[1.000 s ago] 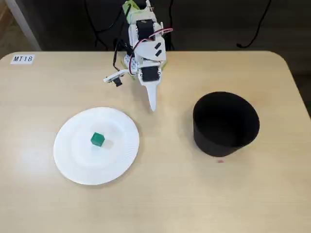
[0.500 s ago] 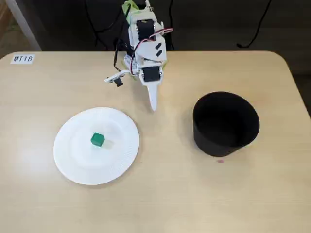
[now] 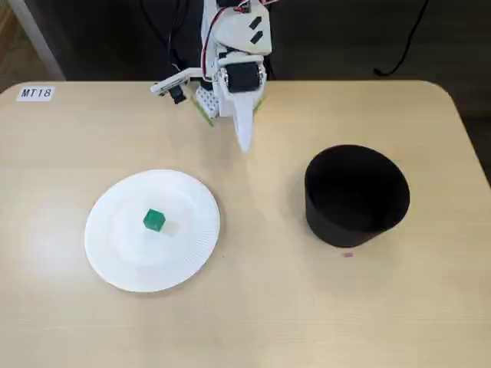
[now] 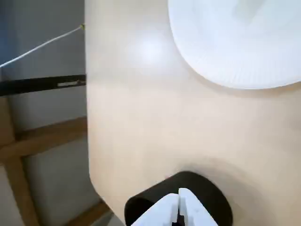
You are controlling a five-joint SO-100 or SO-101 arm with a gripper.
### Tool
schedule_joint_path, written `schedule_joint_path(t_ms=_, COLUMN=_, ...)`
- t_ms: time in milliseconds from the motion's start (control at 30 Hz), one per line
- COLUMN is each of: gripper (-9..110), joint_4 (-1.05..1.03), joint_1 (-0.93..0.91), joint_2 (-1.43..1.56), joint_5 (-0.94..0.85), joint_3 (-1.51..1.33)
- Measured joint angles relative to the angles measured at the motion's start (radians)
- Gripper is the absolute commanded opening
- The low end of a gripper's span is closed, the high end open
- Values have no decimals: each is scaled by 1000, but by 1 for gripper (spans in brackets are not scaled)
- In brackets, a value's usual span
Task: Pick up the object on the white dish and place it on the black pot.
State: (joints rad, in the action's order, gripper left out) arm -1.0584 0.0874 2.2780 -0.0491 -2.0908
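Light wooden bench (image 3: 253,307) with rounded corners, filling most of the fixed view. On its left half, nearer the front edge than the back, a round white plate (image 3: 192,245) with a ribbed rim; part of the same rim visible at the top of the wrist view (image 4: 235,70). Toward the right edge, well apart from the plate, a black pot (image 3: 357,195) with straight sides and a wide round mouth, standing upright; seen also low in the wrist view (image 4: 211,193), partly behind the fingers. At the middle of the back edge, a white arm (image 3: 234,54) with red wires and a patch of lime-green tape, leaning out over the bench. Hand (image 3: 244,142) pointing down toward the bench surface between plate and pot, closer to the back edge than either; fingers pressed together in the wrist view (image 4: 179,207), holding nothing. Near the back left corner, a small white label (image 3: 36,93). Smallest, a green cube (image 3: 154,220) resting slightly behind the plate's middle, untouched.
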Motion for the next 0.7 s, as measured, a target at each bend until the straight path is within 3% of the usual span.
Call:
schedule_joint_path(t_ms=433, gripper=0, joint_4=-48, joint_1=5, joint_2=-584, joint_5=2, joint_3=250)
schedule_joint_path(t_ms=700, gripper=0, joint_4=-3, joint_1=-23, joint_2=-767, joint_5=25, joint_3=259)
